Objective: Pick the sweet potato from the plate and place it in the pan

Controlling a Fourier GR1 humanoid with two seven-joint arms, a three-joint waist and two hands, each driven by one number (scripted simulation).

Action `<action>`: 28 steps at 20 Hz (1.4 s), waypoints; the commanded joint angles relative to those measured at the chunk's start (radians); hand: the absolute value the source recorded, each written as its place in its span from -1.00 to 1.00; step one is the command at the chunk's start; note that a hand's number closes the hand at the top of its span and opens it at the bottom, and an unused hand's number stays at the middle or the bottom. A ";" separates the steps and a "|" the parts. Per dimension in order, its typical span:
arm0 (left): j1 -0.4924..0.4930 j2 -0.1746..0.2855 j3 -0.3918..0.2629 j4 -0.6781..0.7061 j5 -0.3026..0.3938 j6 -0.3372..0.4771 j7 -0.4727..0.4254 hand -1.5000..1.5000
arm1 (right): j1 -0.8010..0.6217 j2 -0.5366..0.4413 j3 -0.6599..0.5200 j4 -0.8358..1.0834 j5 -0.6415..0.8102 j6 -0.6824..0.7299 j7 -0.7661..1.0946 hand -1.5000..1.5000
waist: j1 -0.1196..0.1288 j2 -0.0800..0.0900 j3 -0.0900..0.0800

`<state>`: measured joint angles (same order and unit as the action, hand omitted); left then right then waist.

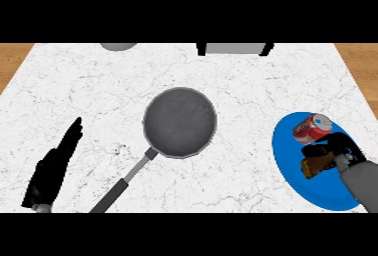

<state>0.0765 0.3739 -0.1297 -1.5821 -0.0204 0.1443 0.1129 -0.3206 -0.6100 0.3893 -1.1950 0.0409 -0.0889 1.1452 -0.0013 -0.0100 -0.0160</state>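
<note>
A blue plate (289,165) lies at the right of the marble counter. On it, an orange-brown sweet potato (316,165) sits under my right hand (336,150), whose black fingers and thumb curl round it and hide part of it. A red soda can (311,128) lies on the plate's far side, just beyond the hand. The grey pan (179,122) sits in the middle of the counter, its handle (122,185) pointing toward the lower left. My left hand (55,167) rests open at the lower left, fingers straight, pointing away.
A grey round object (118,46) and a grey box with black ends (235,48) stand at the counter's far edge. Wooden floor shows past the counter's left and right edges.
</note>
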 commanded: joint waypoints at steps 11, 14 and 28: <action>0.012 -0.013 0.031 0.005 -0.007 0.011 0.011 0.00 | 0.227 0.008 0.292 -0.600 0.645 -0.213 0.223 1.00 | -0.051 -0.012 0.010; 0.049 0.000 0.034 -0.029 0.002 -0.001 0.015 0.00 | 0.183 -0.029 0.297 -0.656 0.859 -0.201 0.188 1.00 | -0.037 -0.019 0.010; -0.031 -0.023 0.014 -0.015 -0.036 -0.016 0.041 0.00 | -0.171 0.476 0.241 -0.610 1.191 0.071 0.176 1.00 | 0.021 0.012 0.015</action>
<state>0.0640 0.3495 -0.1175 -1.5979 -0.0440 0.1296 0.1436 -0.3616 -0.3051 0.6727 -1.9051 1.2179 -0.0859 1.1897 0.0043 -0.0039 -0.0023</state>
